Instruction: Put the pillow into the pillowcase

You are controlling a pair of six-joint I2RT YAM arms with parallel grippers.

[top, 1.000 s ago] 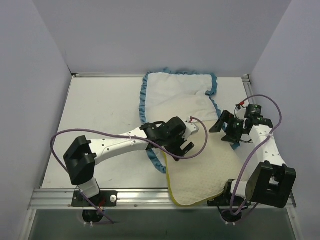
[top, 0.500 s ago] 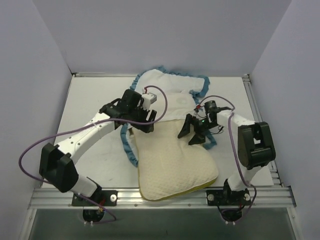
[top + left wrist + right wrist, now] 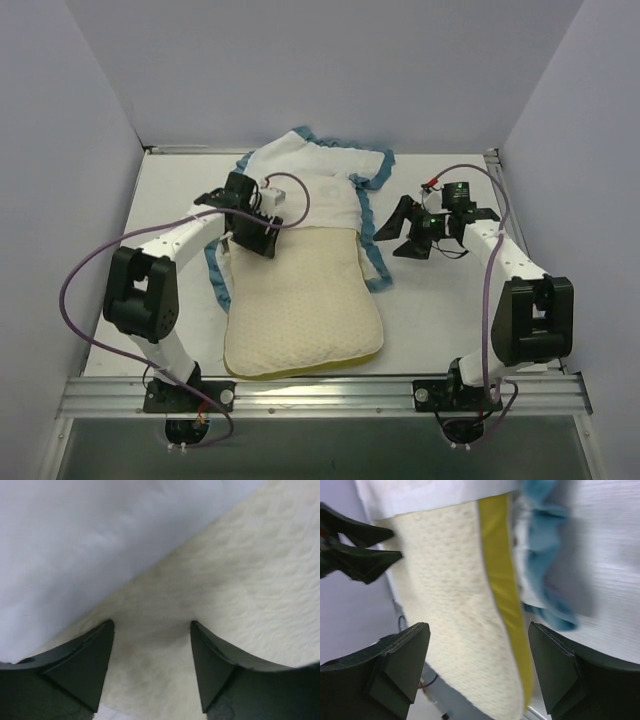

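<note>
The cream dimpled pillow (image 3: 300, 310) lies on the table with its far end inside the pillowcase (image 3: 315, 185). The pillowcase shows its white inside and teal ruffled trim (image 3: 378, 268). My left gripper (image 3: 252, 238) is open at the pillow's far left corner, by the pillowcase's mouth. In the left wrist view it (image 3: 152, 630) rests over the pillow (image 3: 240, 580), under white fabric (image 3: 75, 545). My right gripper (image 3: 398, 235) is open and empty, right of the trim. The right wrist view shows it (image 3: 479, 630) facing the pillow (image 3: 450, 595), its yellow band (image 3: 502, 580) and the trim (image 3: 545, 565).
The white table (image 3: 450, 310) is walled at the back and both sides. A metal rail (image 3: 320, 395) runs along the near edge, just in front of the pillow's near end. Purple cables loop off both arms.
The pillow has shifted left and further into the pillowcase. My left arm swung left and back with it. My right gripper left the pillow's right side and moved right, off the fabric.
</note>
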